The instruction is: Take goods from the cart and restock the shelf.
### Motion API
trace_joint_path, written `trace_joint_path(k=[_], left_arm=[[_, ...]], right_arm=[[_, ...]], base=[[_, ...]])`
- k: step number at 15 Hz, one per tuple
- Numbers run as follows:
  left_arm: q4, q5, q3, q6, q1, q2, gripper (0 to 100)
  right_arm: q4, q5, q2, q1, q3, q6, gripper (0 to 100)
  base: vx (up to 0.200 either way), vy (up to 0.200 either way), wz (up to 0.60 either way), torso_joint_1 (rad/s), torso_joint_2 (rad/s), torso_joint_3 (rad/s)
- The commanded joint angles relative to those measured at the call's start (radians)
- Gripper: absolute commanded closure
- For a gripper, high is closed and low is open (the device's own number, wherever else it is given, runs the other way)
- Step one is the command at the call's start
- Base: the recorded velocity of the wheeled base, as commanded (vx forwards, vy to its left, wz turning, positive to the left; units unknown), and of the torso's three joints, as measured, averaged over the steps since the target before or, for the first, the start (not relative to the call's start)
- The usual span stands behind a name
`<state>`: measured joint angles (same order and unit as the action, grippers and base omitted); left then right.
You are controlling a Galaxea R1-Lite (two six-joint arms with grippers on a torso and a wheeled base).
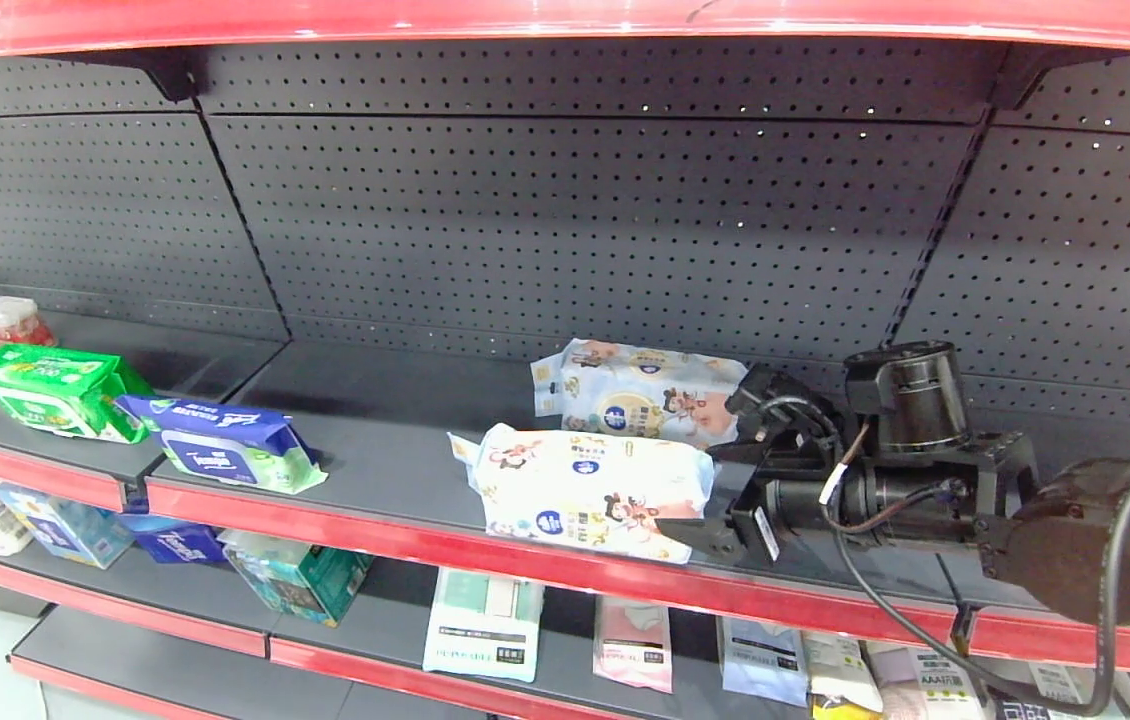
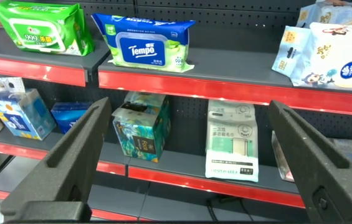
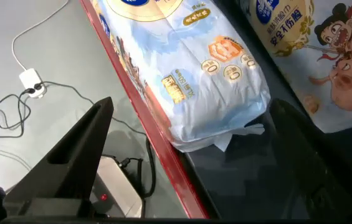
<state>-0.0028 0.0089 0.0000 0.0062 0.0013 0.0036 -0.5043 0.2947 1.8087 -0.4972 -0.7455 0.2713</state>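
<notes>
While the right gripper [image 1: 730,470] stands spread wide with one end of the front wipes pack between its fingers, the pack [image 1: 590,490] lies flat on the shelf [image 1: 395,430], its long side right along the red lip [image 1: 405,530]. A second pack [image 1: 640,390] sits just behind it. One finger appears to touch the front pack's end. Also noted: the left gripper [image 2: 188,112] is wide open and empty, facing the lower shelves [image 2: 182,168]. Risk, as I judge it: on pulling back, that finger could snag the crimped end and drag the pack over the lip — it has little margin there.
</notes>
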Motion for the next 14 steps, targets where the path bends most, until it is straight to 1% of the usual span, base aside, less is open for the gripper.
trace_joint_path(k=[1, 6, 8, 10, 14], left_arm=[[0.000, 0.000, 0.000, 0.000, 0.000, -0.001, 0], [0.000, 0.000, 0.000, 0.000, 0.000, -0.001, 0], [0.000, 0.000, 0.000, 0.000, 0.000, -0.001, 0], [0.000, 0.000, 0.000, 0.000, 0.000, -0.001, 0], [0.000, 0.000, 0.000, 0.000, 0.000, -0.001, 0]], right_arm=[[0.000, 0.000, 0.024, -0.001, -0.014, 0.000, 0], [0.000, 0.004, 0.055, -0.007, -0.055, 0.014, 0], [0.000, 0.015, 0.063, -0.009, -0.060, 0.017, 0], [0.000, 0.015, 0.066, -0.011, -0.066, 0.048, 0], [0.000, 0.006, 0.075, -0.026, -0.066, 0.048, 0]], base=[[0.000, 0.000, 0.00, 0.000, 0.00, 0.000], [0.000, 0.000, 0.00, 0.000, 0.00, 0.000], [0.000, 0.000, 0.00, 0.000, 0.00, 0.000], [0.000, 0.000, 0.00, 0.000, 0.00, 0.000], [0.000, 0.000, 0.00, 0.000, 0.00, 0.000]])
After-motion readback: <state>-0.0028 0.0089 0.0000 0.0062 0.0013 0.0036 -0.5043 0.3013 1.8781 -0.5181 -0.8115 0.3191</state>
